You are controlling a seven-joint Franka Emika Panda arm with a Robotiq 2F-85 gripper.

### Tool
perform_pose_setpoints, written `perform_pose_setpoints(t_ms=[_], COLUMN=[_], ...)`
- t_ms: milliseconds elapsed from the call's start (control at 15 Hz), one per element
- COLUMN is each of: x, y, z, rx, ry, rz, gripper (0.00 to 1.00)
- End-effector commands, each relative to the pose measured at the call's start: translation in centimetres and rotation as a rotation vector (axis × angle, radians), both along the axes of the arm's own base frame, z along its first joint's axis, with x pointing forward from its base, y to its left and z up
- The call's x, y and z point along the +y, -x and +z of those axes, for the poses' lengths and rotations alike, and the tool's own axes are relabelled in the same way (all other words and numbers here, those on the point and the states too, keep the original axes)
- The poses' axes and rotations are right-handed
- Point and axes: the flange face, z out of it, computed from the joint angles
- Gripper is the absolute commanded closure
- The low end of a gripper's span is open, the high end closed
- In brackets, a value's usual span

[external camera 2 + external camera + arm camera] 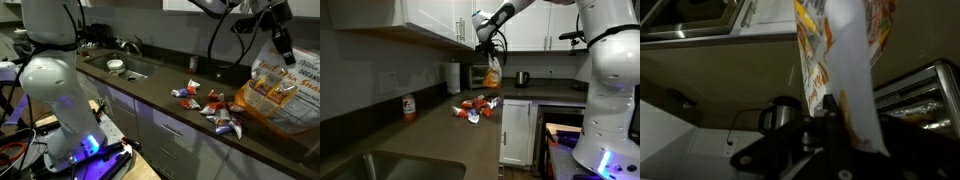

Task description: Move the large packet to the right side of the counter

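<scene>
White-and-orange printed large packet [493, 72], claw [492, 48] clamped on its top, small red-white packets [475, 108] on counter [430, 135]

Right, small red-and-white packets [218, 110] are scattered in a loose heap, with a couple of stray packets [186, 92] lying just apart from it, toward the sink [135, 70]. A curved faucet [130, 45] rises behind the sink, and there's a round bowl [116, 66] at the basin, in it or beside it, I can't tell. In an exterior view I spot a bottle with a red label [409, 107] standing upright near the wall, well apart from the heap. Further along, a white paper towel roll [453, 77] stands just beside a toaster oven [478, 74]. A dark kettle [521, 78] stands past that; my wrist view catches it too. White upper cabinets [430, 20] run overhead.
</scene>
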Motion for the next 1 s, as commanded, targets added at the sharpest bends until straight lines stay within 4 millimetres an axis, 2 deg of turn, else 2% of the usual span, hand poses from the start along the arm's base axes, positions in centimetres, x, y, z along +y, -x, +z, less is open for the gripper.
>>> perform_pose_setpoints(t_ms=[0, 600, 933], x=[-1.9, -2.9, -3.9], y=[-1.0, -5.9, -6.6], z=[-0.7, -5.8, -6.7], rx=[0.009, 0.055, 0.083], ry=[0.001, 0.018, 0.03], rz=[0.048, 0.078, 0.065], gripper=[0.98, 0.98, 0.98])
